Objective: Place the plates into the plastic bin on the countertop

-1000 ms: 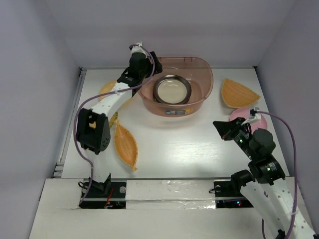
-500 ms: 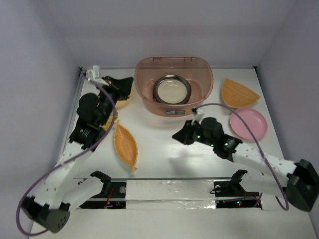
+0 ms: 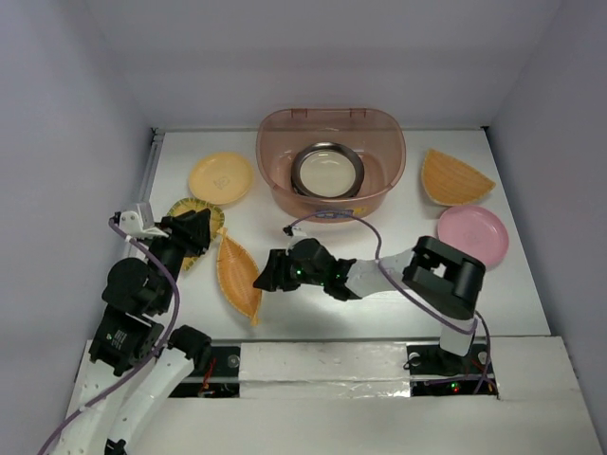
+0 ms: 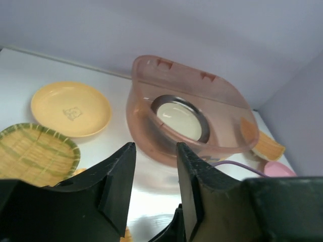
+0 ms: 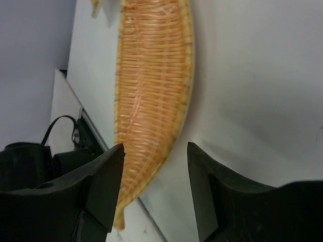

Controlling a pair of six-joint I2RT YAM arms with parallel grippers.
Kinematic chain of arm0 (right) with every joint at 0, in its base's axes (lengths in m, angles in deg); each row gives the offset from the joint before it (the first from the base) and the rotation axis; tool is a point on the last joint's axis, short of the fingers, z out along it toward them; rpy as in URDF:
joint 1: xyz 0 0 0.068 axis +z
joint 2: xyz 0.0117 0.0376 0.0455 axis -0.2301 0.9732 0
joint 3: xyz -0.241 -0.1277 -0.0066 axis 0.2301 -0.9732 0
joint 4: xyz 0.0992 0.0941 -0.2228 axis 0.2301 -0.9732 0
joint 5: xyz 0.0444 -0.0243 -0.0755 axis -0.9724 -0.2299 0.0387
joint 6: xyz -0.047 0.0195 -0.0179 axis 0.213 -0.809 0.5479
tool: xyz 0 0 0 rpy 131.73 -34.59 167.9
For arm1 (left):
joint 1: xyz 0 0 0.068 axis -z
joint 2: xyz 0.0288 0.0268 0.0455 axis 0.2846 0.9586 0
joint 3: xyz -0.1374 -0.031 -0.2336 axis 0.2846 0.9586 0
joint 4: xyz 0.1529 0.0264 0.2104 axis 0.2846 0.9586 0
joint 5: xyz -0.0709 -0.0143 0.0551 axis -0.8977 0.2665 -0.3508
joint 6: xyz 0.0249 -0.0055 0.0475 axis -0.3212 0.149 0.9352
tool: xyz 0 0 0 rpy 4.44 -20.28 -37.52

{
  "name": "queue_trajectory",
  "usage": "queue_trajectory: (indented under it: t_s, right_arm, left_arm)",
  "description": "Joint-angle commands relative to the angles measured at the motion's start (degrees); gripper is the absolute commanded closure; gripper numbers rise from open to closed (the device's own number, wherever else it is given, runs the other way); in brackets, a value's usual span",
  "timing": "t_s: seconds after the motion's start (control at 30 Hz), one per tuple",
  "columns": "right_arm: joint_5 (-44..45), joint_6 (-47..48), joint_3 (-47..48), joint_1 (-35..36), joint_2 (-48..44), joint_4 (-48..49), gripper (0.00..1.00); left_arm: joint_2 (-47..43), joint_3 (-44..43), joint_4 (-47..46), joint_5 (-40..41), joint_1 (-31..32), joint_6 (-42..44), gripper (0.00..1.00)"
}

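The plastic bin [image 3: 379,180] stands at the back centre with a silver-rimmed cream plate [image 3: 328,172] lying in it. On the countertop [image 3: 379,313] lie a round yellow plate [image 3: 221,177], a yellow ribbed plate [image 3: 186,207], an orange leaf-shaped plate [image 3: 238,275], an orange fan-shaped plate [image 3: 455,177] and a pink plate [image 3: 472,235]. My left gripper [image 3: 202,229] hangs open and empty over the ribbed plate's right edge. My right gripper [image 3: 264,277] is open at the leaf plate's right rim. In the right wrist view its fingers [image 5: 106,181] straddle that rim of the leaf plate [image 5: 151,85].
Pale walls close in the back and both sides. The left wrist view shows the bin [image 4: 151,108], the yellow plate [image 4: 70,108] and the ribbed plate [image 4: 33,154] ahead of the open left gripper [image 4: 155,151]. A purple cable [image 3: 365,232] trails along the right arm.
The left arm has drawn back from the yellow plate toward the near left, leaving it on the table. The right arm swung left to the leaf plate and its jaws widened.
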Motion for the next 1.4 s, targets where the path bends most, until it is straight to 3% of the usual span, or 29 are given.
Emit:
queue_trajectory:
  t_s: [0.0, 0.23, 0.27, 0.33, 0.43, 0.5, 0.67, 0.83, 1.07, 1.37]
  right_arm:
    - [0.47, -4.48, 3.77, -0.19, 4.29, 6.80, 0.42]
    - [0.73, -5.89, 7.91, -0.19, 9.66, 4.51, 0.54]
    - [0.65, -6.32, 7.12, -0.19, 9.66, 4.95, 0.69]
    - [1.78, -7.55, 4.93, -0.19, 7.13, 6.87, 0.88]
    - [3.54, -7.65, -0.78, -0.19, -0.25, 6.98, 1.00]
    - [4.42, -5.90, -4.72, -0.19, -5.60, 5.75, 1.00]
    - [9.78, 2.71, -4.40, -2.11, -27.19, -10.67, 1.00]
    - [9.18, 11.85, 0.69, -16.58, -37.18, -19.11, 1.00]
    - [2.23, 20.47, 19.05, -31.19, -23.14, -27.30, 1.00]
    - [-3.31, 23.20, 40.32, -39.03, -1.18, -37.23, 1.00]
  left_arm:
    - [-1.84, 4.29, -0.13, 2.83, 0.24, 2.91, 0.65]
    - [-0.97, 4.66, -0.93, 0.11, 0.24, 4.49, 0.59]
    - [-0.79, 4.57, -0.84, -0.15, 0.24, 4.67, 0.58]
    - [-0.70, 4.57, -0.84, -0.33, 0.24, 4.84, 0.56]
    - [-1.05, 4.66, -1.19, -0.68, 0.24, 5.02, 0.53]
    - [-1.14, 4.57, -1.28, -0.95, 0.24, 5.11, 0.50]
    - [-1.58, 4.75, -1.72, -1.65, -1.43, 5.11, 0.47]
    - [-2.28, 5.01, -2.07, -3.41, -3.54, 5.11, 0.46]
    - [-2.55, 5.10, -1.98, -4.46, -4.07, 4.85, 0.45]
    - [-3.16, 5.27, -1.89, -4.82, -4.07, 4.84, 0.45]
